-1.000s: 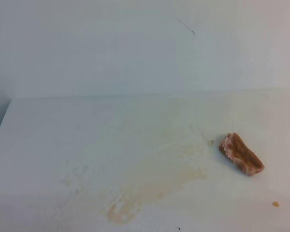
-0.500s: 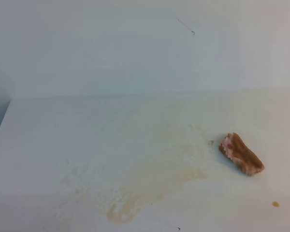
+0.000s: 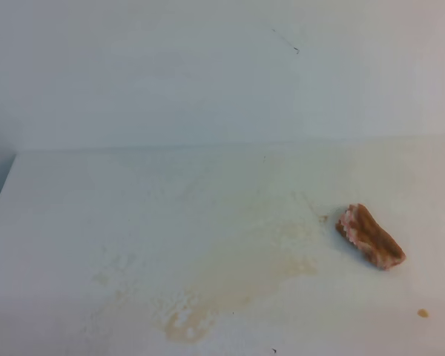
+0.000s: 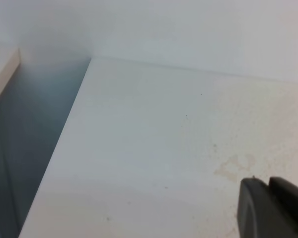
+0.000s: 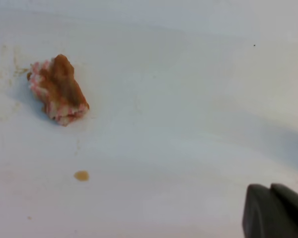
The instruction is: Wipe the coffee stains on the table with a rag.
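On the desk we see the rag lying diagonally, frayed end up-left; both tools cropped, right closed empty, left unclear.

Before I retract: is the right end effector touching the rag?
Apart. Right wrist view shows bare table between the end effector and the rag.

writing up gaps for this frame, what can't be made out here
- Left gripper: left wrist view, cut off by the corner; open or shut unclear.
- Right gripper: right wrist view, only dark tips at the edge.
- Lumpy pinkish-brown rag: underside hidden.
- Pale tan coffee smear: faint edges on the white table.
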